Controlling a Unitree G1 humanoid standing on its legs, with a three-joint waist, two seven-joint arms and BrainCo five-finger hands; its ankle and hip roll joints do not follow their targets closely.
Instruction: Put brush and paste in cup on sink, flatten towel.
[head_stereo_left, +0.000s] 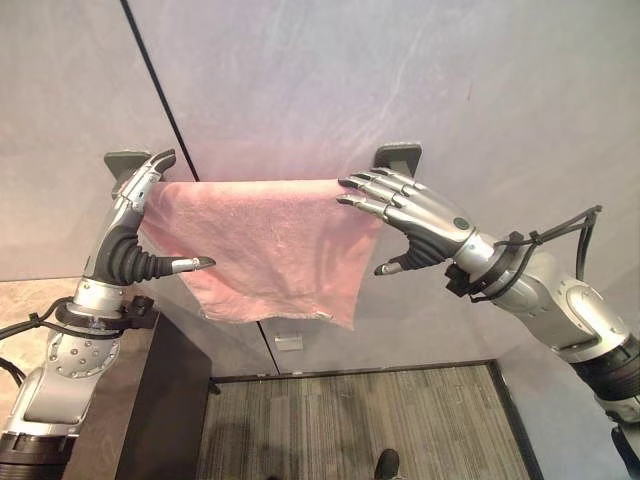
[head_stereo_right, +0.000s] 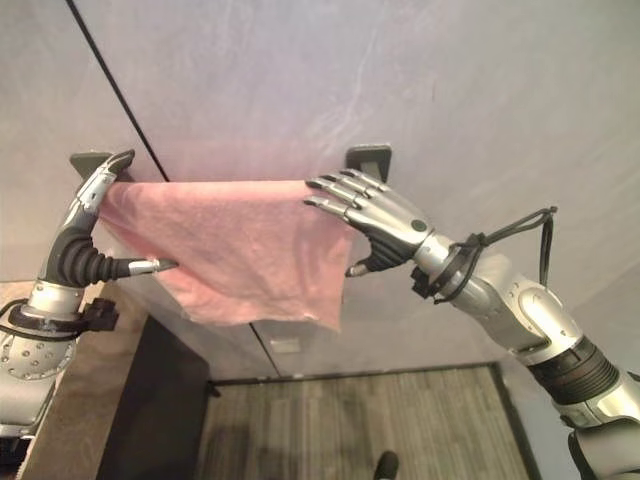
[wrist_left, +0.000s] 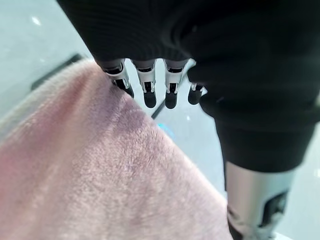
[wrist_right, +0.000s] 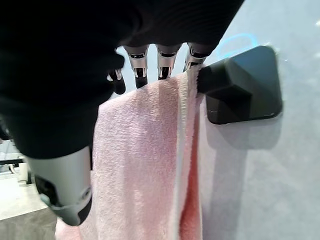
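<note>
A pink towel (head_stereo_left: 260, 250) hangs over a bar on the grey wall, between a dark left bracket (head_stereo_left: 122, 160) and a dark right bracket (head_stereo_left: 398, 156). My left hand (head_stereo_left: 125, 245) is at the towel's left end, its straight fingers (wrist_left: 149, 92) pointing up past the top left corner and the thumb held apart in front of the cloth. At the right end my right hand (head_stereo_left: 420, 220) is open, and its fingers (wrist_right: 165, 67) rest on the top of the towel (wrist_right: 145, 160) next to the right bracket (wrist_right: 245, 85). The towel's lower edge hangs slanted, lower on the right.
A dark cabinet (head_stereo_left: 165, 400) with a beige top (head_stereo_left: 30, 300) stands at the lower left under my left arm. Striped carpet (head_stereo_left: 350, 420) lies below the wall, with a person's shoe (head_stereo_left: 386, 465) at its near edge. A small wall socket (head_stereo_left: 288, 342) sits under the towel.
</note>
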